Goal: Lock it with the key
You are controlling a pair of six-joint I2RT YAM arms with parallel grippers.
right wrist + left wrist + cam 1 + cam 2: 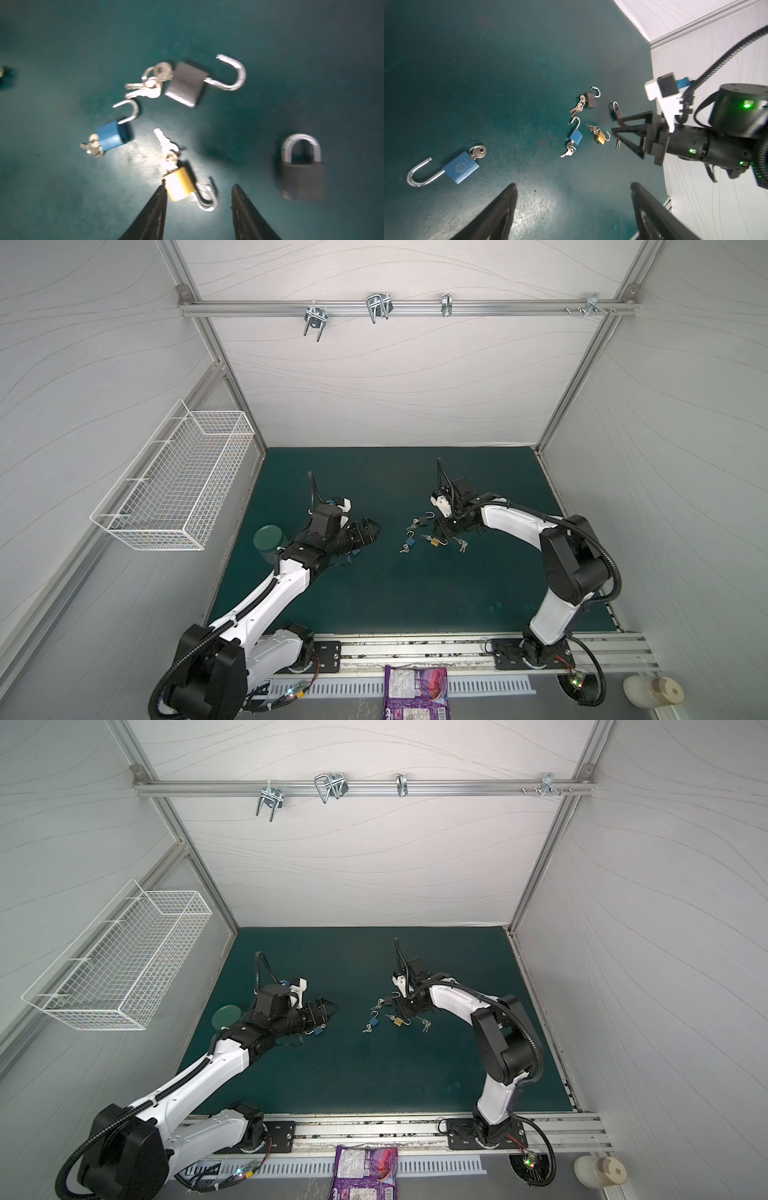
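The left end effector (573, 187) hovers released above the green bench (488, 62), its fingers spread and holding nothing. The large blue padlock (460, 167) lies flat just beside it, shackle swung open, a key (478, 151) in its base. Across the bench the right end effector (199, 185) is also released, fingers apart above a gold padlock (179, 184) with an open shackle. A small blue padlock (113, 135), a grey padlock (186, 83) and a shut black padlock (302, 178) lie near
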